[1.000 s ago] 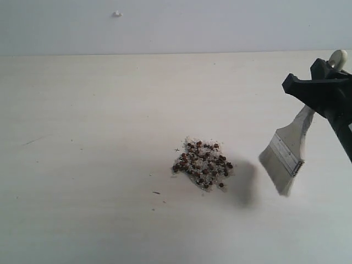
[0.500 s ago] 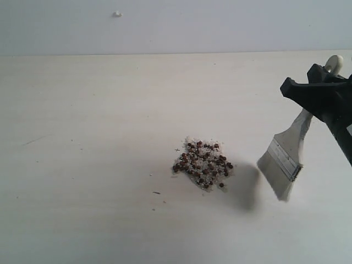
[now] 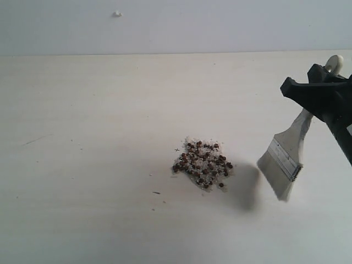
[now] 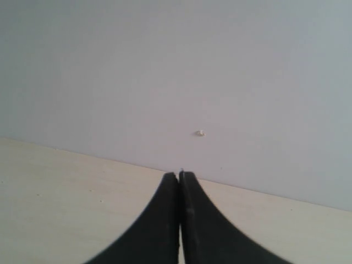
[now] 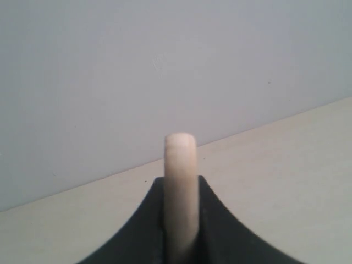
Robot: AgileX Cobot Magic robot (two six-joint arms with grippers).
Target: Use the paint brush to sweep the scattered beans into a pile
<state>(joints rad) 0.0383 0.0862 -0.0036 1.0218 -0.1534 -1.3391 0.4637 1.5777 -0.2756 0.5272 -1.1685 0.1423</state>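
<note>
The beans [image 3: 202, 165] lie in one tight patch of dark reddish-brown dots and whitish grains near the middle of the pale table [image 3: 99, 110]. To their right hangs the paint brush [image 3: 286, 157], bristles down and left, just above the table, apart from the patch. My right gripper [image 3: 322, 91] is shut on its pale wooden handle; in the right wrist view the handle end [image 5: 180, 165] stands between the black fingers. My left gripper [image 4: 180, 177] shows only in the left wrist view, fingers pressed together with nothing between them, pointing at the wall.
A grey wall [image 3: 176, 25] rises behind the table's far edge, with a small white knob [image 3: 117, 14] on it. The brush casts a shadow [image 3: 245, 187] between itself and the patch. A few tiny specks [image 3: 157, 193] dot the table left of the pile.
The right gripper and brush sank a little and shifted slightly left over the last second, then held still. The bean patch has not moved.
</note>
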